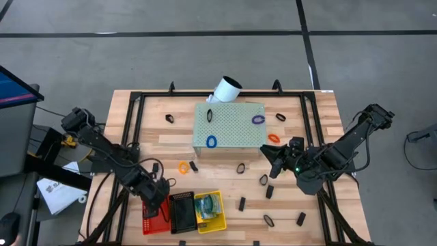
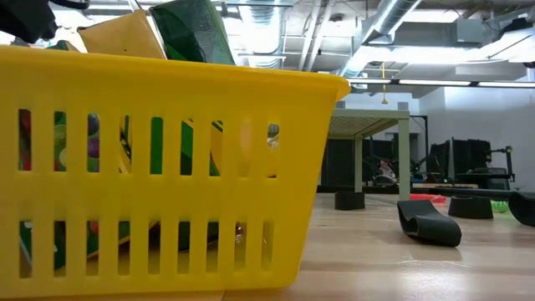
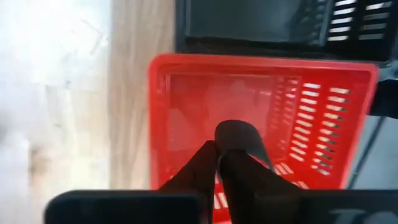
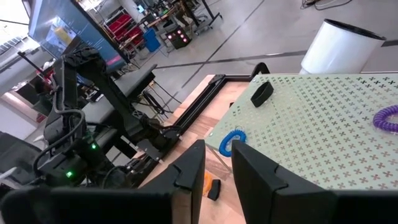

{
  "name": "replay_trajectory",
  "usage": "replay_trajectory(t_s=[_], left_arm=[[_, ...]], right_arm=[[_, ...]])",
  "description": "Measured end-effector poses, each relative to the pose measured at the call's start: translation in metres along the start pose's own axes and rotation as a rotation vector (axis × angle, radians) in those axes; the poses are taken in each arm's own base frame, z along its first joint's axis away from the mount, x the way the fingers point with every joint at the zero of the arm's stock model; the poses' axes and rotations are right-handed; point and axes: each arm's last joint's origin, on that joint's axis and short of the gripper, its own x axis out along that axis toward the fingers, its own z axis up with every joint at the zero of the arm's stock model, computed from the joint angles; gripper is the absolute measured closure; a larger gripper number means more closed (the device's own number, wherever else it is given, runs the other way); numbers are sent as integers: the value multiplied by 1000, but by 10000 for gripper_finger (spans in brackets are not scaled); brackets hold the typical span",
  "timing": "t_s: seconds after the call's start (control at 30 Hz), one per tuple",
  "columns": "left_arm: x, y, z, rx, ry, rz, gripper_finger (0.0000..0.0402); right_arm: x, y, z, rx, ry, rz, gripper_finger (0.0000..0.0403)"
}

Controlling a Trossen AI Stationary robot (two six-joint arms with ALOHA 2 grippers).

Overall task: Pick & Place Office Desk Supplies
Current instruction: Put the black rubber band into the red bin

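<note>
Left claw (image 3: pixel 219 163) hangs over the red basket (image 3: pixel 261 81), pressed together on a black loop (image 3: pixel 239 140). Release low, centred inside the basket. Right claw (image 4: pixel 216 163) waits slightly spread beside the perforated block (image 1: pixel 229 125).

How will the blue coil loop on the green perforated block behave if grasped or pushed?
The blue coil loop looks thin and springy, so it will probably flex rather than stay stiff. It lies flat on the perforated block, so it will likely slide when pushed. It is probably very light.
</note>
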Motion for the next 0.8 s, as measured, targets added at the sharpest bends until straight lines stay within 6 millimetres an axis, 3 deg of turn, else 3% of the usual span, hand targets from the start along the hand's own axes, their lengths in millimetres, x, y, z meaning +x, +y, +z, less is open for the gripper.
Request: replay_trajectory(t_s=[0.27,0.47,0.63,0.8], left_arm=[[-5,5,0,37,-64,62,296],[-26,11,-2,-16,-199,54,266],[-61,24,-2,-197,-466,11,265],[-98,51,2,-588,-757,-80,265]], right_arm=[[-2,1,-1,-2,8,9,326],[-4,1,-2,-1,12,16,326],[-5,1,-2,1,12,19,326],[-6,2,-3,5,16,27,326]])
